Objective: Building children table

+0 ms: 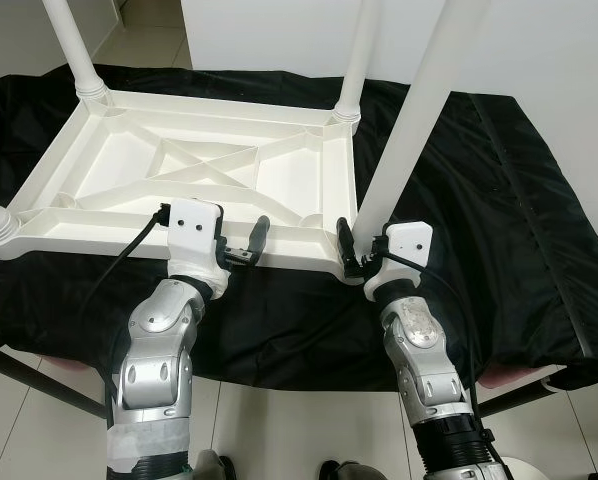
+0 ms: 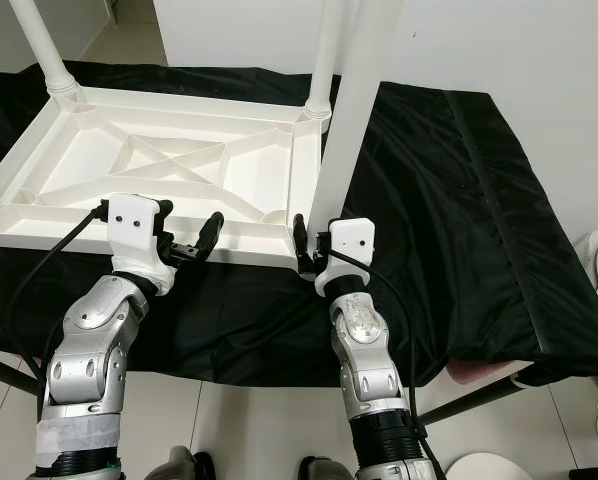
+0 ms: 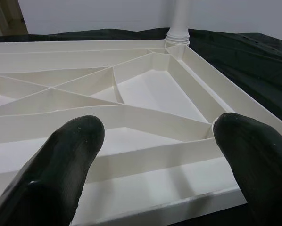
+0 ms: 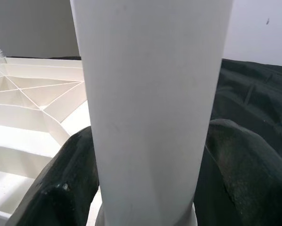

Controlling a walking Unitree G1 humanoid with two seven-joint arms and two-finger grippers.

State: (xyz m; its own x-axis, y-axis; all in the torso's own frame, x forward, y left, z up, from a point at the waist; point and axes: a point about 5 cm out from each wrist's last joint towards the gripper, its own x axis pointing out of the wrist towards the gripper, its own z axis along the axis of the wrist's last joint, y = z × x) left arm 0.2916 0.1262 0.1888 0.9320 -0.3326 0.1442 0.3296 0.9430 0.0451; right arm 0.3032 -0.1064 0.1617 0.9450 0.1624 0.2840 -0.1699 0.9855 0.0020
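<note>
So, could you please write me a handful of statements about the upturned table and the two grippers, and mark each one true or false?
1. The white tabletop lies underside up on a black cloth. True.
2. The right gripper is shut on a white leg at the tabletop's near right corner. True.
3. The left gripper grips a leg too. False: its fingers are open and hold nothing, at the tabletop's near edge.
4. The tabletop's underside is a plain flat sheet. False: ribs cross it diagonally.
5. Legs stand at both far corners. True.
</note>
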